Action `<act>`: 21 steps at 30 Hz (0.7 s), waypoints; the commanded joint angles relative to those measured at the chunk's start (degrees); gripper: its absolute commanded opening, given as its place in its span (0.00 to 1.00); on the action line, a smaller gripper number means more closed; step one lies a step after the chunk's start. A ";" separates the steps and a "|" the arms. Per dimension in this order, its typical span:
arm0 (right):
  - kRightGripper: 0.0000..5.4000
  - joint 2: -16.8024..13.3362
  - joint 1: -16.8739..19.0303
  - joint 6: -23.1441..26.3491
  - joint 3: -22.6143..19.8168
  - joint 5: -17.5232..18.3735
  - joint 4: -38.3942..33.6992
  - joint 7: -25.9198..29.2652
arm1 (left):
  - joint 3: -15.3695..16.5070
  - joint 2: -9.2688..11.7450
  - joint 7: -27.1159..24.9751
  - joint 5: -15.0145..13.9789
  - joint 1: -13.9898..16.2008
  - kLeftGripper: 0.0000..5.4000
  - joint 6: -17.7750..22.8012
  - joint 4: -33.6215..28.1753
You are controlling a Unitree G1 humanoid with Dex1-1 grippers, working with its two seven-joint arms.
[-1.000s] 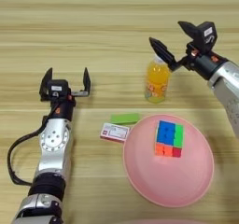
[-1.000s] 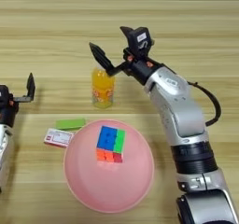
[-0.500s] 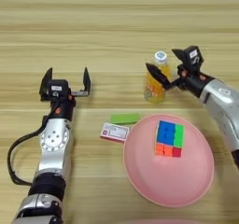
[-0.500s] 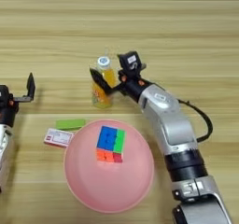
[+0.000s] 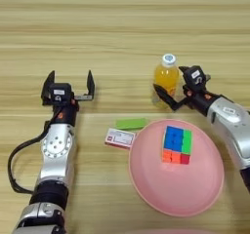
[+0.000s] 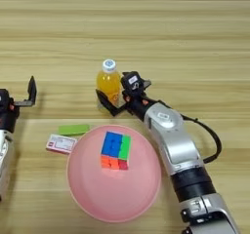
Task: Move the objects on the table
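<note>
The small orange-drink bottle (image 5: 167, 78) with a white cap stands upright on the wooden table (image 5: 122, 28), just beyond the pink plate. My right gripper (image 5: 170, 81) is open and low at the bottle. One black finger curves round the bottle's front left and the other sits behind its right side. The multicoloured puzzle cube (image 5: 177, 144) lies inside the large round pink plate (image 5: 146, 189), near its far edge. My left gripper (image 5: 69, 82) stands open and parked at the left, holding nothing.
A flat green block (image 5: 131, 123) and a red-and-white card (image 5: 119, 138) lie just left of the plate's rim. My right forearm (image 6: 171, 140) runs along the plate's right side.
My right gripper came down and in from the upper right, and its fingers now straddle the bottle. The left arm, bottle, cube and plate stayed put.
</note>
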 commanded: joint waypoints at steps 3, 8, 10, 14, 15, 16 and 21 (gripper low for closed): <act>0.85 0.80 -0.83 -2.92 -0.12 -1.33 3.41 -0.20 | -0.15 -0.18 0.09 0.11 -0.06 1.00 -0.31 -0.14; 0.77 2.06 -1.41 -5.33 -0.58 -0.06 5.74 1.47 | -0.13 -0.17 0.06 0.06 -0.10 1.00 -0.30 -0.06; 0.73 2.28 -1.56 -6.77 -0.36 -0.32 6.20 1.96 | -0.12 -0.15 0.03 0.02 -0.07 1.00 -0.27 -0.12; 0.64 2.91 -1.86 -7.73 -0.29 -0.36 7.57 2.46 | -0.10 -0.16 0.00 -0.01 -0.06 1.00 -0.27 -0.11; 0.63 3.08 -1.97 -7.82 -0.24 -0.23 8.00 2.72 | -0.10 -0.17 -0.01 -0.02 -0.05 1.00 -0.26 -0.11; 0.63 3.18 -2.01 -7.90 -0.23 -0.13 8.25 2.94 | -0.12 -0.19 -0.01 -0.02 -0.02 1.00 -0.25 -0.16; 0.63 3.70 -2.42 -7.78 -0.62 0.41 8.82 3.62 | -0.17 -0.30 0.06 0.02 0.04 1.00 -0.22 -0.32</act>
